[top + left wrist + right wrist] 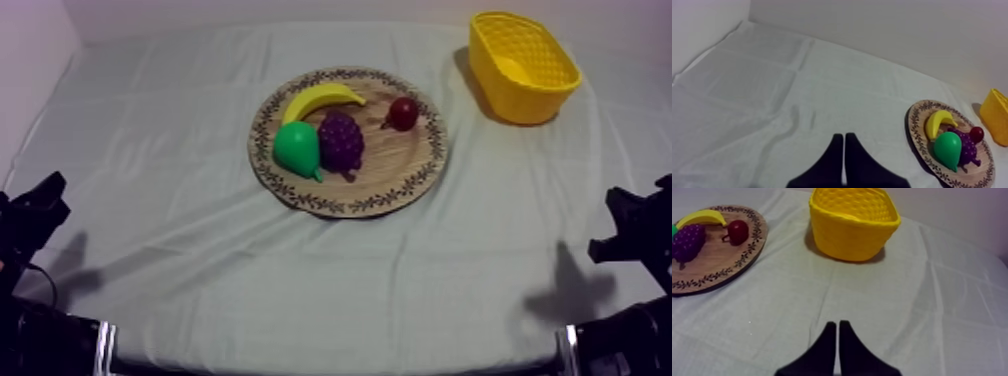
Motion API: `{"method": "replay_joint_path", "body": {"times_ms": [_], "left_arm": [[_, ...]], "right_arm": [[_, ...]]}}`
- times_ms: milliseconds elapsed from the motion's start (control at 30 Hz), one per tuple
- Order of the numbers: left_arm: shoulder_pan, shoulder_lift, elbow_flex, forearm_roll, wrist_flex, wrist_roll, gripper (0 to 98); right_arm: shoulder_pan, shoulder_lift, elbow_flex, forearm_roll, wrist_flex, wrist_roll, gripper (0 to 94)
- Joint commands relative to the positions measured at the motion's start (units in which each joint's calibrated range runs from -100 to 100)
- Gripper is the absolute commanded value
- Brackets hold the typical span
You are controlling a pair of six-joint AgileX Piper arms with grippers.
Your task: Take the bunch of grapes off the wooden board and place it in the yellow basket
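Observation:
The purple bunch of grapes lies on the round wooden board at mid-table, touching a green pear on its left. The yellow basket stands at the far right, with nothing visible inside it. My left gripper rests low at the left edge and my right gripper low at the right edge, both far from the board. In the left wrist view the left gripper is shut on nothing, with the grapes far off. The right gripper is likewise shut, facing the basket and the grapes.
A banana lies along the board's far side and a small red fruit sits near its right rim. Bare cloth stretches between the board and both grippers. A gap of cloth separates board and basket.

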Motion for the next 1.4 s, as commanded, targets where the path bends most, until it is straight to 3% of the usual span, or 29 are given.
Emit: {"method": "replay_joint_path", "body": {"times_ms": [0,300,800,1100,1367], "left_arm": [[-0.02,0.0,0.0,0.02,0.02,0.0,0.1],[-0.02,0.0,0.0,0.02,0.02,0.0,0.1],[-0.02,0.0,0.0,0.02,0.02,0.0,0.1],[-0.02,0.0,0.0,0.02,0.02,0.0,0.1],[-0.02,0.0,0.0,0.02,0.02,0.0,0.1]], "right_arm": [[-0.03,-0.02,0.05,0.07,-0.66,-0.19,0.3],[-0.66,4.64,-1.22,0.83,-4.5,-0.01,0.3],[-2.26,21.95,-18.66,-3.41,-7.01,4.63,0.3],[-5.93,36.4,-32.34,-1.17,-5.62,2.96,0.4],[-6.68,46.07,-44.14,-5.04,-0.34,5.95,0.4]]}}
